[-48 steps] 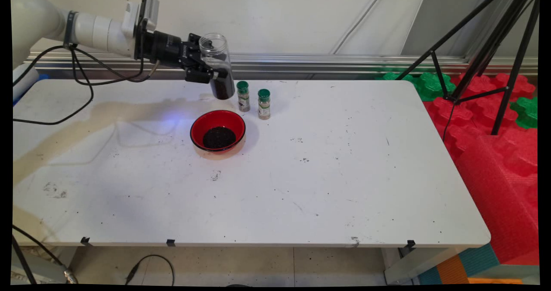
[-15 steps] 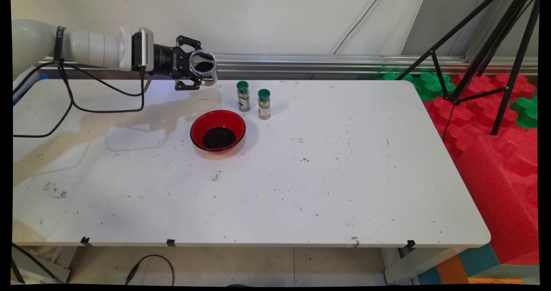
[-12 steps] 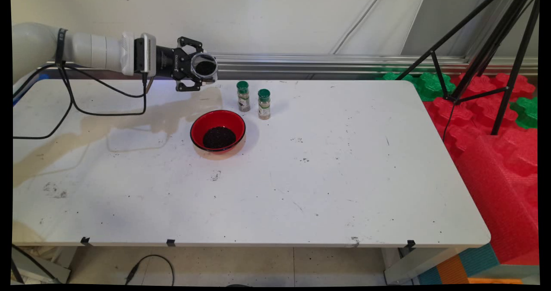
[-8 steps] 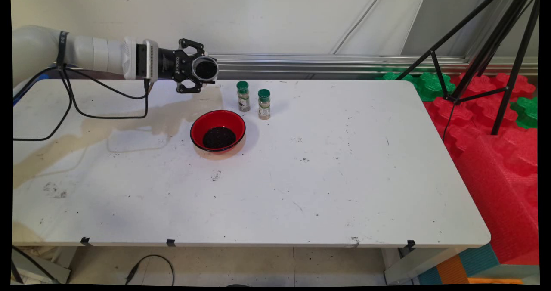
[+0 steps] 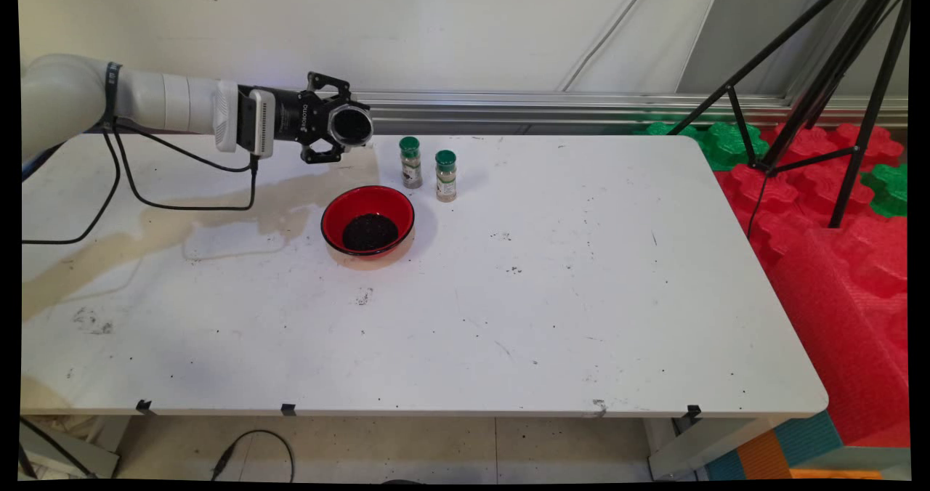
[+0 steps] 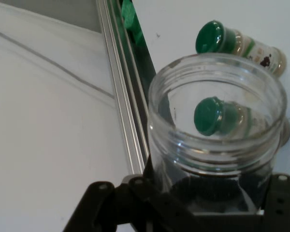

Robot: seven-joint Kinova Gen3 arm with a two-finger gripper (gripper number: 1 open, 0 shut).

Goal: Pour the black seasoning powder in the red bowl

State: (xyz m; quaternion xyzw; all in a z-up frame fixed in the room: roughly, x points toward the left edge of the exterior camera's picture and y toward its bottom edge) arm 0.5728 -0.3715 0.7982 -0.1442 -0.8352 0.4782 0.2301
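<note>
My gripper is shut on a clear open-mouthed jar, held on its side above the table's far edge, its mouth turned toward the near side. In the hand view the jar fills the middle, with dark grains low inside it near the gripper. A red bowl with dark grains in it sits on the table just below and right of the jar. Two green-capped spice bottles stand right of the jar; the hand view shows one beyond the jar's rim.
The white table stretches to the right and toward the near side. A black tripod and red and green foam mats stand off its right edge. Black cables hang from the arm over the table's left part.
The jar, upright 3.2 s ago, has been turned onto its side. Over the last second the gripper has shifted slightly right and lower with it.
</note>
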